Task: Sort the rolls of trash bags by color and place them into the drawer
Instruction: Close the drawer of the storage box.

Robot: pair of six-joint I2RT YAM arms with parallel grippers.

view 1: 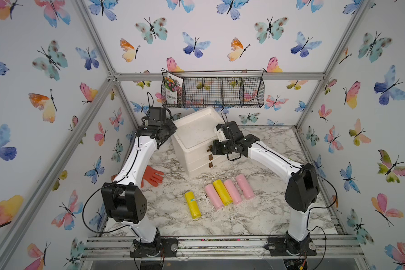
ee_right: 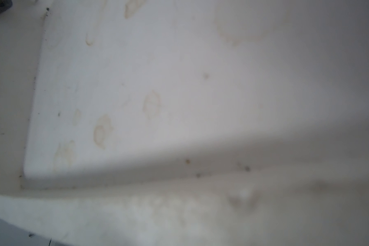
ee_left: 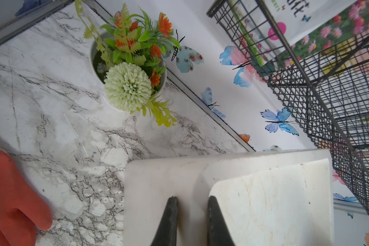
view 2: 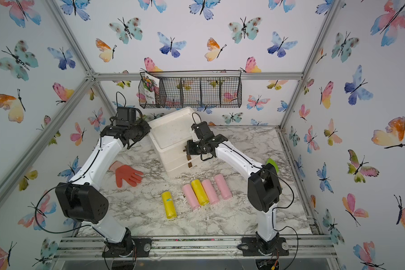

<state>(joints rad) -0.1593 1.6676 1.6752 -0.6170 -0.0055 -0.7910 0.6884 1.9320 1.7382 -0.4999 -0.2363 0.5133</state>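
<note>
Pink rolls [view 1: 233, 191], three, and two yellow rolls [view 1: 193, 205] lie on the desk [view 1: 278, 210], on the near side of the white drawer unit [view 1: 194, 135]. Right gripper [view 1: 211, 149] has jaws clenched at its top handle [view 1: 209, 147]; left gripper [ee_left: 192, 199] has jaws slightly parted over its rim, grip unclear. Only the left wrist view shows a potted plant [ee_left: 128, 70]. Wire basket [view 1: 243, 93] holds a seed packet [view 1: 172, 90].
</note>
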